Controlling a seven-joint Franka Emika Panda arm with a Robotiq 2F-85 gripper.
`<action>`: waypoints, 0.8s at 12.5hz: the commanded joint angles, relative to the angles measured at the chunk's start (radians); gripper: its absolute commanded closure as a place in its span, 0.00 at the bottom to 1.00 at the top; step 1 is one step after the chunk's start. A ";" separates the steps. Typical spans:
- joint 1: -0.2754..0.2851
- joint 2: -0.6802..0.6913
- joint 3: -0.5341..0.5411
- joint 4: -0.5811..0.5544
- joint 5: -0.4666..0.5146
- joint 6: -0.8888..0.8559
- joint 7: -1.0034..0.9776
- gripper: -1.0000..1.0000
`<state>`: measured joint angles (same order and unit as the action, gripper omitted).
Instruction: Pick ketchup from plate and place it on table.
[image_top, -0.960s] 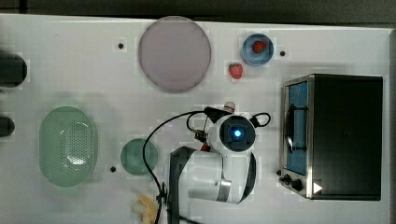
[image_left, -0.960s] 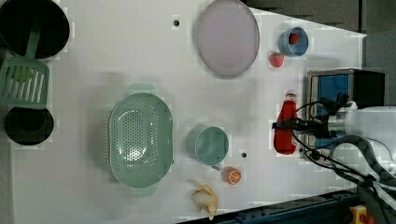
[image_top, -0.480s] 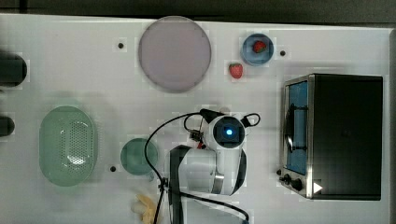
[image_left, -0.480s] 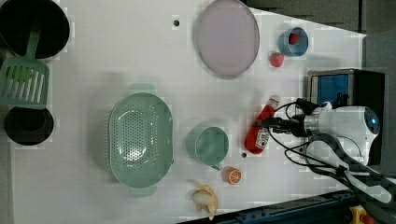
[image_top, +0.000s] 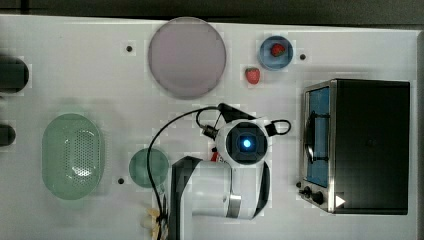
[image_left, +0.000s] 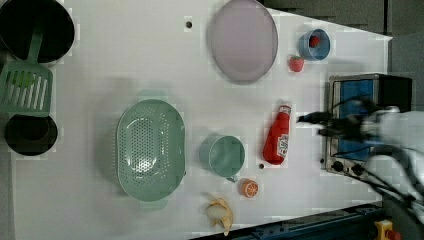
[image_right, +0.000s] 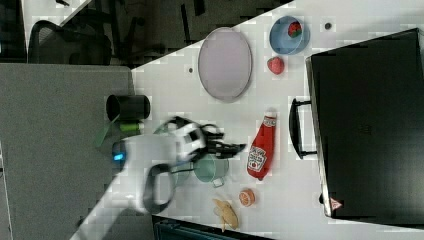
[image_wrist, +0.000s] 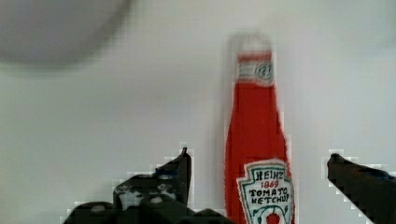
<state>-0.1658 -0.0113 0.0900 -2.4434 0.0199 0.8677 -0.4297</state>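
The ketchup (image_left: 278, 134) is a red bottle lying flat on the white table (image_top: 75, 65), cap pointing toward the plate (image_left: 242, 40). The right view shows the ketchup (image_right: 261, 145) below the pale plate (image_right: 225, 64), which is bare. In the wrist view my gripper (image_wrist: 259, 156) is open, with one black finger on each side of the ketchup (image_wrist: 256, 116) and not touching it. In the left view the gripper (image_left: 312, 125) sits just right of the bottle. In the top view the arm (image_top: 245, 142) covers all but a red sliver of the ketchup (image_top: 214, 156).
A black toaster oven (image_top: 360, 145) stands close to the arm at the top view's right. A green cup (image_left: 222, 155), an orange (image_left: 249, 188) and a banana (image_left: 220, 212) lie near the bottle. A green colander (image_left: 150, 150), a blue bowl (image_left: 314, 44) and a strawberry (image_left: 296, 63) lie farther off.
The ketchup moved toward the left view's left and now lies free on the table. My jaws have opened off it.
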 joint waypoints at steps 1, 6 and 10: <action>0.001 -0.168 0.011 0.124 -0.002 -0.162 0.272 0.00; 0.001 -0.281 0.013 0.340 -0.006 -0.577 0.426 0.00; 0.002 -0.284 0.017 0.416 -0.006 -0.742 0.426 0.00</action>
